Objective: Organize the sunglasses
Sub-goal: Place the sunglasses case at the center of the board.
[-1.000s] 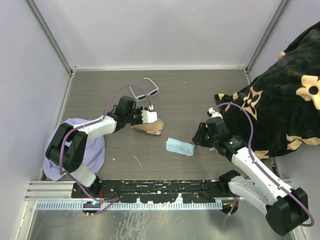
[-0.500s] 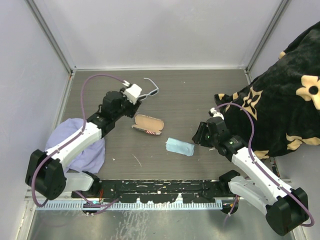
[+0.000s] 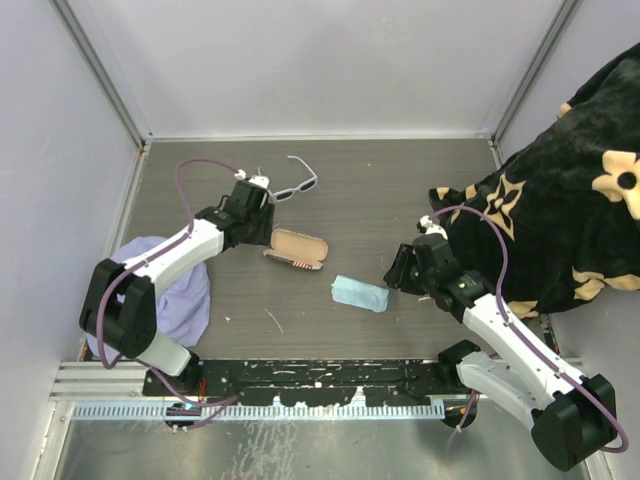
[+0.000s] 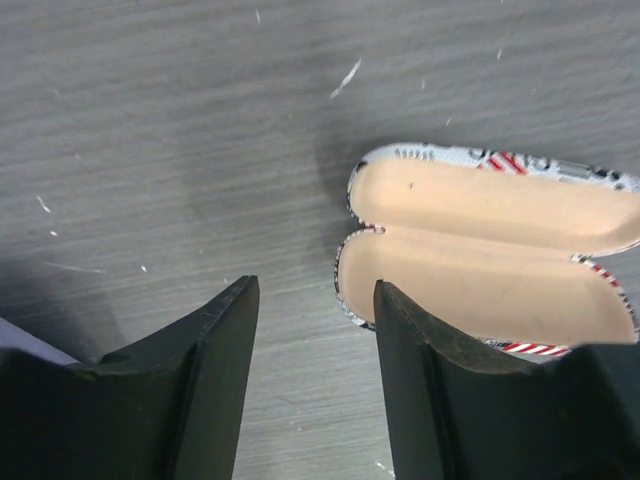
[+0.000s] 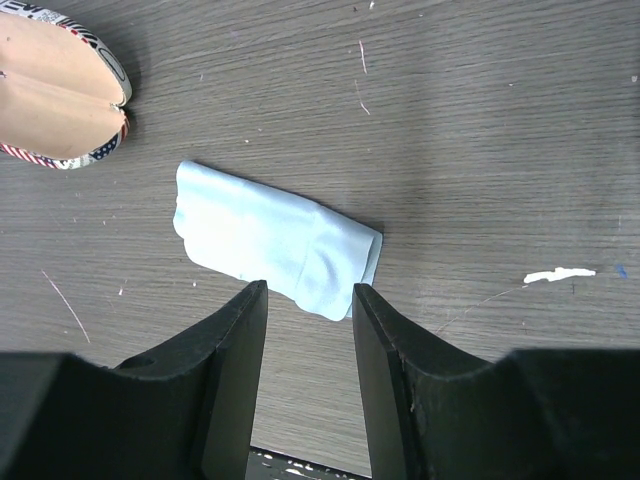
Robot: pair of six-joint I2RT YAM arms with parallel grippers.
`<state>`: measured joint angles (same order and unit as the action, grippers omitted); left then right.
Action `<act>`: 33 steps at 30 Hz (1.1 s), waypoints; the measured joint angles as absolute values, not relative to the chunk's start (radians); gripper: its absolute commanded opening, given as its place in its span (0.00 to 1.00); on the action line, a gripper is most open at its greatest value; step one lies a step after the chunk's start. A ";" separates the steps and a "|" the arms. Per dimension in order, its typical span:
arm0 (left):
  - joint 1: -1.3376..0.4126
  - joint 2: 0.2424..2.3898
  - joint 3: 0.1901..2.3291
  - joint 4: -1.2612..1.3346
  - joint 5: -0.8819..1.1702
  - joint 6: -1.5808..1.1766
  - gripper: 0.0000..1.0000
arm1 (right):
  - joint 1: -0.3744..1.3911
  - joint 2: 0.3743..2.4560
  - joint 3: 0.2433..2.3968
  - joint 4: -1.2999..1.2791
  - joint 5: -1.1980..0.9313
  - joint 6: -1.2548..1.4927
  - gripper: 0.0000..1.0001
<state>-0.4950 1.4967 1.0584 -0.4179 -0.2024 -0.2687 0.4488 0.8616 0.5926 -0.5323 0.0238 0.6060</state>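
Sunglasses point(image 3: 291, 186), one pair, lie slanted near-left to far-right by one open case point(image 3: 297, 248) and one blue cloth point(image 3: 359, 294); left pincer point(image 4: 315, 290) and right pincer point(image 5: 310, 290) part-open, empty.

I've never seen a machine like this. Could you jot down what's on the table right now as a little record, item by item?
sunglasses: white frame, dark lenses, lying on the table, outside the case
case: flag-patterned, lying open, empty
blue cloth: folded, flat on the table, right of the case
left gripper: open, empty, close to the case
right gripper: open, empty, near the blue cloth
progress: sunglasses not yet in the case
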 measured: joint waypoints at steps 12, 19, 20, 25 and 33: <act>-0.500 1.568 1.073 -0.550 -0.158 -0.311 0.47 | 0.449 0.862 0.593 -0.532 0.023 0.605 0.46; -0.509 1.583 1.073 -0.552 -0.149 -0.322 0.46 | 0.449 0.865 0.593 -0.532 0.020 0.605 0.46; -0.509 1.583 1.073 -0.552 -0.148 -0.323 0.46 | 0.449 0.865 0.593 -0.532 0.020 0.605 0.46; -0.513 1.583 1.073 -0.553 -0.134 -0.324 0.45 | 0.449 0.865 0.593 -0.532 0.020 0.605 0.46; -0.517 1.582 1.073 -0.550 -0.115 -0.327 0.45 | 0.449 0.865 0.593 -0.532 0.017 0.605 0.46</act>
